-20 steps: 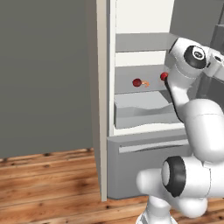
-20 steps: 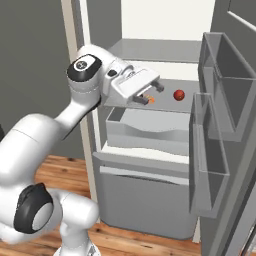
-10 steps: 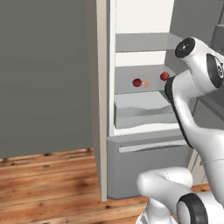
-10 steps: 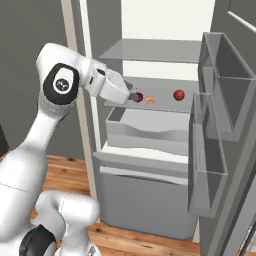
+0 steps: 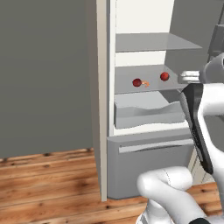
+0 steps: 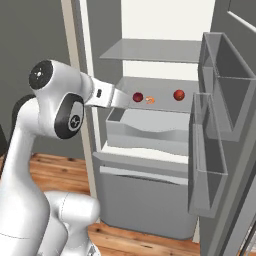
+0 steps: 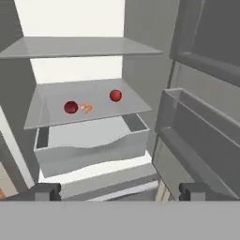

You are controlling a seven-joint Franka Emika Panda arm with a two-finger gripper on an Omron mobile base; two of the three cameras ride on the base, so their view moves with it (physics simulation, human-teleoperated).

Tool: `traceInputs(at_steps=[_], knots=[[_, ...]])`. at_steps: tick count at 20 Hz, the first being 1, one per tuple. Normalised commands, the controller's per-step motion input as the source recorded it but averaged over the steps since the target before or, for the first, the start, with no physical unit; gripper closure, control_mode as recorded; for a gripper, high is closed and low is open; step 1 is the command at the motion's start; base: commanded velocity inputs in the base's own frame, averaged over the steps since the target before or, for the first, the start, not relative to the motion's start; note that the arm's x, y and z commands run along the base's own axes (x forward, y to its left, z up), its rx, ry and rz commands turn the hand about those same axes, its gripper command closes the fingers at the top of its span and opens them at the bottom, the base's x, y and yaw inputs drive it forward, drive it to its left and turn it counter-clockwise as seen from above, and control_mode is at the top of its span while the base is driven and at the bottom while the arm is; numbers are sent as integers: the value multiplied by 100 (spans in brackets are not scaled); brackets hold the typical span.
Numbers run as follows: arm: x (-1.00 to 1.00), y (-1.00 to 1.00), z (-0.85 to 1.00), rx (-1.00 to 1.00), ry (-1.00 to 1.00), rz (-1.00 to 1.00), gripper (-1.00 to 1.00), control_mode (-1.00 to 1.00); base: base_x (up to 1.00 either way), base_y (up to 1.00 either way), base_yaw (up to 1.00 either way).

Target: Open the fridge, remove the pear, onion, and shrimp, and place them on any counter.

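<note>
The fridge (image 5: pixel 144 148) stands with its door swung out to the right. On its middle shelf (image 7: pixel 51 119) lies the dark-red onion (image 7: pixel 70 107) (image 5: pixel 137 82) (image 6: pixel 137 97), with the orange shrimp (image 7: pixel 86 108) (image 5: pixel 145 83) (image 6: pixel 149 100) close on its right. Farther right sits a brighter red round fruit (image 7: pixel 115 95) (image 5: pixel 164 76) (image 6: pixel 178 95), which I take for the pear. My gripper (image 7: pixel 121 192) (image 6: pixel 121 98) is open and empty. It hangs in front of the fridge, short of the shelf and level with it. The counter is out of view.
The open door (image 6: pixel 220 100) with its two grey bins (image 7: pixel 201 131) juts out on the right. A grey drawer (image 7: pixel 93 150) sits under the shelf, and an upper shelf (image 7: pixel 79 47) above it. A dark grey wall (image 5: pixel 43 74) runs left of the fridge over wood floor (image 5: pixel 48 183).
My arm has swung and drawn the hand back from the shelf toward the fridge's left edge. The onion and shrimp show unblocked now. The jaws stayed open.
</note>
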Motion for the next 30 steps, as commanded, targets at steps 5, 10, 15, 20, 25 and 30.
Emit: traceInputs(at_steps=[5,10,15,20,25,30], knots=[[16,99,-19,0,0,47,-100,-100,0,0,0],[3,64,15,0,0,15,-100,-100,0,0,0],[-12,25,18,0,0,0,-100,-100,0,0,0],[-11,15,4,0,0,0,-100,-100,0,0,0],[-10,8,2,0,0,-1,-100,-100,0,0,0],[-3,-1,0,0,0,-1,-100,-100,0,0,0]])
